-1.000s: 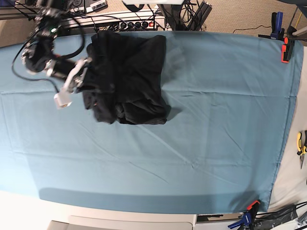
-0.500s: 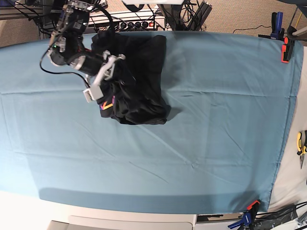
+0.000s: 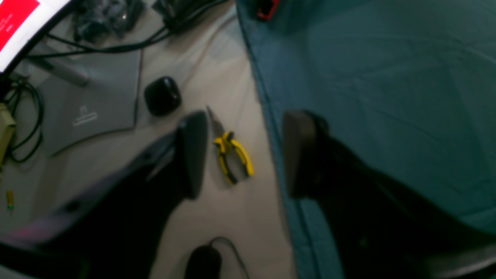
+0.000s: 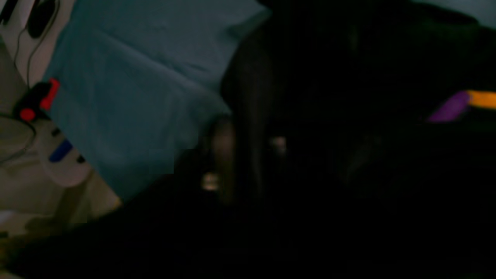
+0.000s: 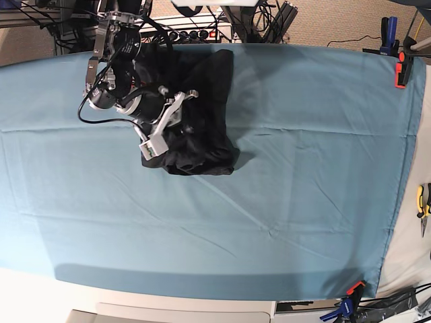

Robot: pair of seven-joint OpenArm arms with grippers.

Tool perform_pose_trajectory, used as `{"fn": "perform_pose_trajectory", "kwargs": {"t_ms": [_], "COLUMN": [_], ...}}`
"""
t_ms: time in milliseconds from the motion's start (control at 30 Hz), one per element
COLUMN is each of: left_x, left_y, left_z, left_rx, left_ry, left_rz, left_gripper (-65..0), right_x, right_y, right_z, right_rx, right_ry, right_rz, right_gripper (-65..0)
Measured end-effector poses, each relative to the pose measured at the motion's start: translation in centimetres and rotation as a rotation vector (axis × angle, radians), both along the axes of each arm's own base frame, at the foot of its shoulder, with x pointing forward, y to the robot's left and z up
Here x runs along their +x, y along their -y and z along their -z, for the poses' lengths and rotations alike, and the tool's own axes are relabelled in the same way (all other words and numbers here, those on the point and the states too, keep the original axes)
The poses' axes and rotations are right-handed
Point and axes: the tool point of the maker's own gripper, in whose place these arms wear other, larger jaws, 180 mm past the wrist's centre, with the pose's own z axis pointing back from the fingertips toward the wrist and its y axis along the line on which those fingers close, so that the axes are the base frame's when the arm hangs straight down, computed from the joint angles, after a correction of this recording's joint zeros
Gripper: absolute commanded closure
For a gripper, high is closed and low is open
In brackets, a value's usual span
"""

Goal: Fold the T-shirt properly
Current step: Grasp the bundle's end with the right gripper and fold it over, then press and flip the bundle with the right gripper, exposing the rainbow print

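Observation:
The black T-shirt (image 5: 205, 101) lies bunched in a rough rectangle at the back left of the teal cloth (image 5: 303, 175). My right gripper (image 5: 168, 121) hangs over the shirt's left part, its dark fingers (image 5: 152, 143) well above the table. In the right wrist view the T-shirt (image 4: 348, 58) fills the dark frame, with a purple and orange piece of its graphic (image 4: 461, 101) showing; the two fingertips stand a little apart over the cloth. My left gripper (image 3: 244, 155) is open and empty, off the table's right edge.
Yellow pliers (image 3: 232, 157) lie on the beige surface under the left gripper, also seen as pliers (image 5: 423, 202) at the right edge. Clamps (image 5: 402, 69) pin the cloth at the back right and front right (image 5: 350, 296). Cables and boxes line the back edge.
My right arm swept rightward over the shirt, carrying its left edge inward. The coloured graphic that showed half a second ago is now covered in the base view. The jaws have parted.

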Motion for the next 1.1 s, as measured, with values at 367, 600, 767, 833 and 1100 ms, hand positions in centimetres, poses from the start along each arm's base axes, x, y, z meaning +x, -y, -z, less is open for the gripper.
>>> {"fn": "perform_pose_trajectory", "kwargs": {"t_ms": [367,600,767,833,1100], "left_x": [0.0,0.0,0.0,0.0,0.0], "left_y": [0.0,0.0,0.0,0.0,0.0], "left_z": [0.0,0.0,0.0,0.0,-0.1], "left_rx": [0.000,0.000,-0.001,0.000,-0.001], "left_ry": [0.000,-0.001,0.000,0.000,0.004], "left_rz": [0.000,0.000,0.000,0.000,0.001], "left_gripper": [-29.3,-29.3,-28.1,-24.9,-23.9], "right_x": [-3.1,-1.6,0.0,0.1,-0.3], "right_y": [-5.2,-1.6,5.6,8.0,14.0], "right_z": [-7.8,-8.9,-7.5,-7.6,-4.1], "right_rx": [0.471,0.317,0.160,0.143,0.031], "right_ry": [0.103,0.210,0.214,0.226,0.114], "right_rz": [-0.257,-0.150,0.086,0.164,0.395], "right_gripper": [-31.2,-23.2,0.0,0.0,0.0]}}
